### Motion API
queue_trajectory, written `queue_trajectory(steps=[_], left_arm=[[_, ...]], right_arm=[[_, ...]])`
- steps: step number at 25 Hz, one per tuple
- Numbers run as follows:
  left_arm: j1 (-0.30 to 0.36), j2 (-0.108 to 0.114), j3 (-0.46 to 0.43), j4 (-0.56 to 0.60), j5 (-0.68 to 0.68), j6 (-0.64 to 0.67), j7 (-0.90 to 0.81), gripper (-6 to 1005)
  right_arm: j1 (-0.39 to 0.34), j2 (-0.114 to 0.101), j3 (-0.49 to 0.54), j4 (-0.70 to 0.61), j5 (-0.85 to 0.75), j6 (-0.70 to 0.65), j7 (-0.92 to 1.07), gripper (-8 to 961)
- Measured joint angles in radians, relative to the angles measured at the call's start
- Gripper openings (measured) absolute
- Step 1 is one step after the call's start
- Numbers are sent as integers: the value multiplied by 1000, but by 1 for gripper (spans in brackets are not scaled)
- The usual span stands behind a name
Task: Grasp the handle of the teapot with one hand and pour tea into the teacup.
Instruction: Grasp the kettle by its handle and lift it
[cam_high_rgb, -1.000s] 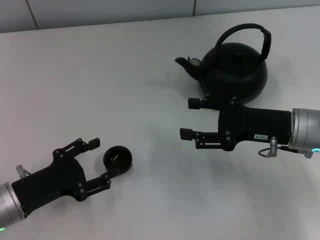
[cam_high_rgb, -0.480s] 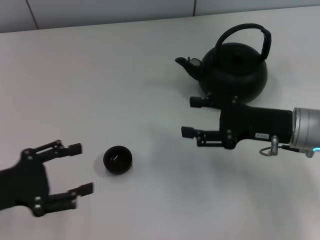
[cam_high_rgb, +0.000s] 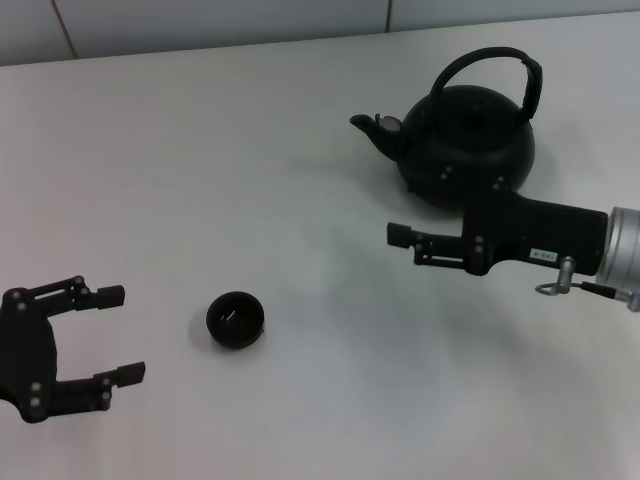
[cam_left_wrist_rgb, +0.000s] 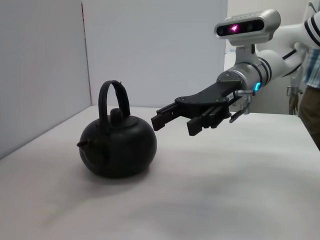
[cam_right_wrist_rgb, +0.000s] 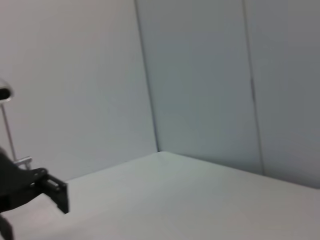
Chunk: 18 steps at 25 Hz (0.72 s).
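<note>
Left pincer (cam_high_rgb: 112, 334) farther from teacup (cam_high_rgb: 235, 319)

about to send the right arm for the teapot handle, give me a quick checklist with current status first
1. Teapot upright on the table: ok.
2. Handle standing up and unobstructed: ok.
3. Right gripper open, nothing held: ok.
4. Right gripper on the handle: not ok; it sits low, beside the pot's body.
5. Teacup upright, clear of the left gripper: ok.
6. Tea in the pot: cannot tell, lid on.
</note>
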Motion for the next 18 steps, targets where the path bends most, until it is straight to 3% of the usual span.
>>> queue_trajectory(steps=[5, 8, 9, 18], left_arm=[[-2, 0, -6, 4, 1, 3, -1, 791], [-2, 0, -6, 5, 1, 3, -2, 791], [-1, 1, -7, 4, 4, 3, -2, 791], [-2, -2, -18, -1, 28, -4, -16, 791]], right_arm=[[-13, 4, 81, 8, 23, 0, 0, 791], [-26, 4, 137, 51, 123, 0, -27, 791], [-36, 4, 150, 92, 221, 3, -92, 791], [-39, 5, 151, 281, 499, 89, -397, 792]])
